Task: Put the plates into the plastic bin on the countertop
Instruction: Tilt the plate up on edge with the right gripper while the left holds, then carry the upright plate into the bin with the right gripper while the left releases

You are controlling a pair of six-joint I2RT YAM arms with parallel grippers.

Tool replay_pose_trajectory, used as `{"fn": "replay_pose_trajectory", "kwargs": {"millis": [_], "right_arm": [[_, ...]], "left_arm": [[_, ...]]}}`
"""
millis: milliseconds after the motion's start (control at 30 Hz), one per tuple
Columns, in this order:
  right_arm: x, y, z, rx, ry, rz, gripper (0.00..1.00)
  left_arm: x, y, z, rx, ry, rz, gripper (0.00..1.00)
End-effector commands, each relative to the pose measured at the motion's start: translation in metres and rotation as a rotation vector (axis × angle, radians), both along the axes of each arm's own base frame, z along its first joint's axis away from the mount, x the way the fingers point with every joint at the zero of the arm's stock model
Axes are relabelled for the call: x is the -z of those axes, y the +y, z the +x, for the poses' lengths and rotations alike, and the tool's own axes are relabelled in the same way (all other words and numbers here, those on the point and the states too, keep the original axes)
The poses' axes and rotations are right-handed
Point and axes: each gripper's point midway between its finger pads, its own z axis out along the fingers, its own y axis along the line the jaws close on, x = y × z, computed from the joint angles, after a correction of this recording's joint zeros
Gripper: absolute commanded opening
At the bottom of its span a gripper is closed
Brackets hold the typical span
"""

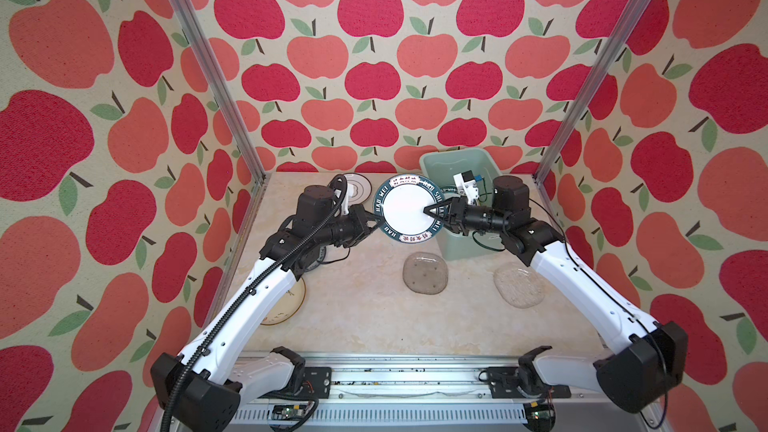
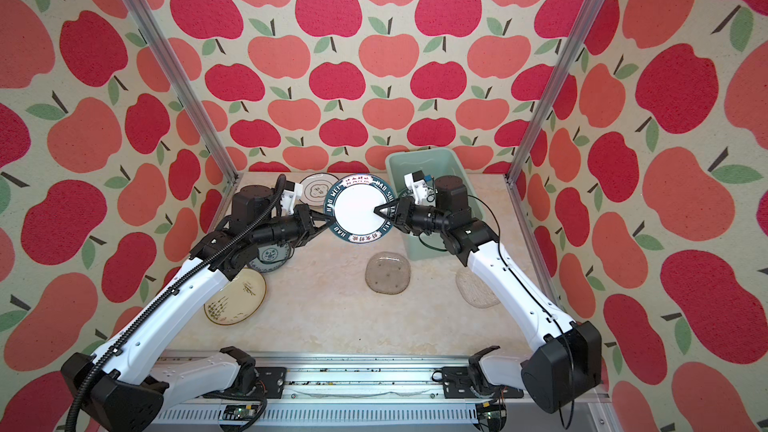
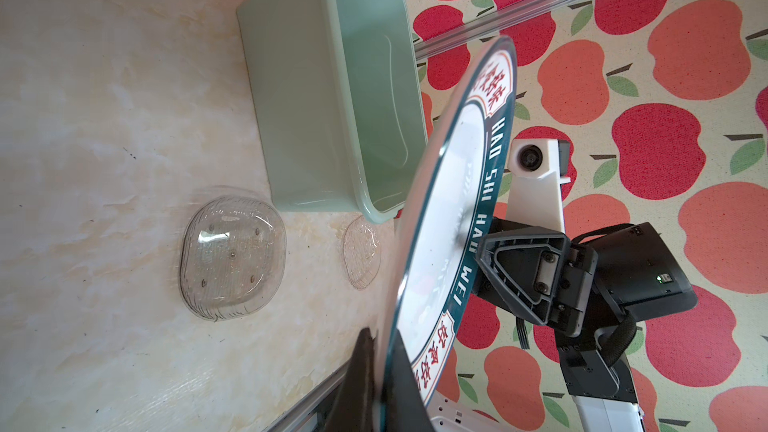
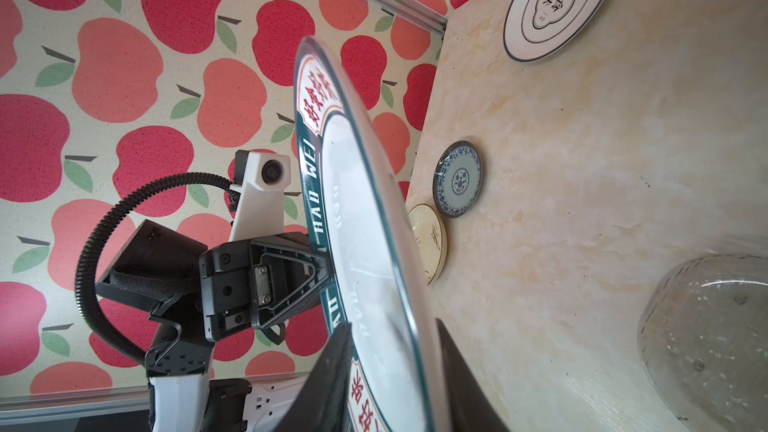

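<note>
Plate hangs tilted over the countertop, spanning L-R betw. both claws. L gripper pinches its left rim tight. R gripper straddles the right rim, jaws narrow; can't tell if it's biting. Bin sits just right of the plate (R arm nearer). Its inside is mostly hidden, though a second plate seems to lie there.

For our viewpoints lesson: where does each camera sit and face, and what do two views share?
A top view: high in front, looking down on the countertop; left arm, right arm.
A top view: beside it, same aim; left gripper, right gripper at the lettered plate.
Left wrist: on left arm, facing the plastic bin; shows right gripper.
Right wrist: on right arm, facing the blue-patterned plate; shows left gripper.
Wrist views share the lettered plate.
</note>
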Motion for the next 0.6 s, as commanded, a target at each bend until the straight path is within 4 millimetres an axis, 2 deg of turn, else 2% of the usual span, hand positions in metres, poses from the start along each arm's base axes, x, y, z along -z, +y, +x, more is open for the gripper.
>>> {"fn": "replay_pose_trajectory", "kwargs": {"millis": [0, 367, 500, 567], "right_arm": [[-0.007, 0.004, 0.003, -0.004, -0.021, 0.035, 0.32], [-0.007, 0.004, 0.006, 0.006, -0.025, 0.028, 0.08], [-0.007, 0.002, 0.009, 0.029, -0.023, 0.023, 0.02], [-0.01, 0.0, 0.012, 0.049, -0.022, 0.028, 0.02]], "left_arm": [[-0.021, -0.009, 0.003, 0.017, -0.056, -0.043, 0.06], [-0.016, -0.016, 0.003, 0.027, -0.042, -0.04, 0.06], [-0.021, -0.015, 0.005, 0.009, -0.058, -0.038, 0.08], [-0.026, -0.012, 0.006, -0.006, -0.075, -0.038, 0.13]]}}
